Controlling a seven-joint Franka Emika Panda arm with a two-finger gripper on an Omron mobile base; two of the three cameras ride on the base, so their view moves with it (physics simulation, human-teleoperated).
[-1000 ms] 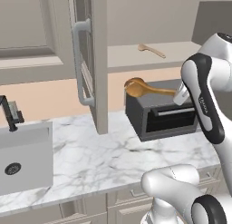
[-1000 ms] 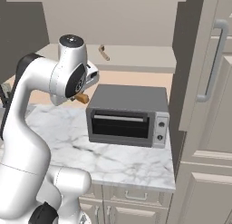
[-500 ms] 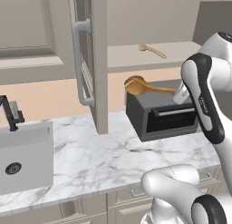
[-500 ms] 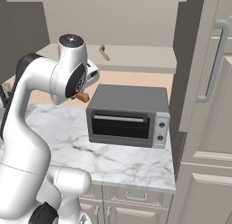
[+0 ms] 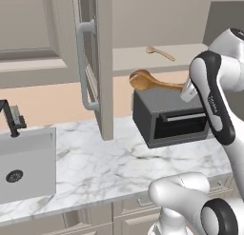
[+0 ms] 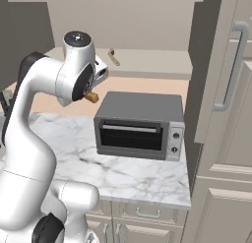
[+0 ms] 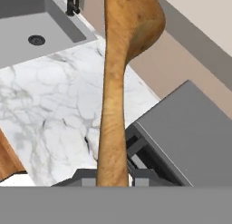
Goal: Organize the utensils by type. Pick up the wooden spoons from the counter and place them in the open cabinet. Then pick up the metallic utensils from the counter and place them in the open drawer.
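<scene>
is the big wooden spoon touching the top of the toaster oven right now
Apart. In the left base view the big wooden spoon hangs above the toaster oven. The hand view shows the gripper clamped on its handle.

Large orange-brown wooden spoon (image 5: 148, 81) is airborne and roughly level above the marble table (image 5: 105, 167), handle clamped in the tool (image 7: 112, 177). Smaller tan spoon (image 5: 159, 53) lies on the cabinet shelf (image 5: 138, 60), probably flat.
</scene>
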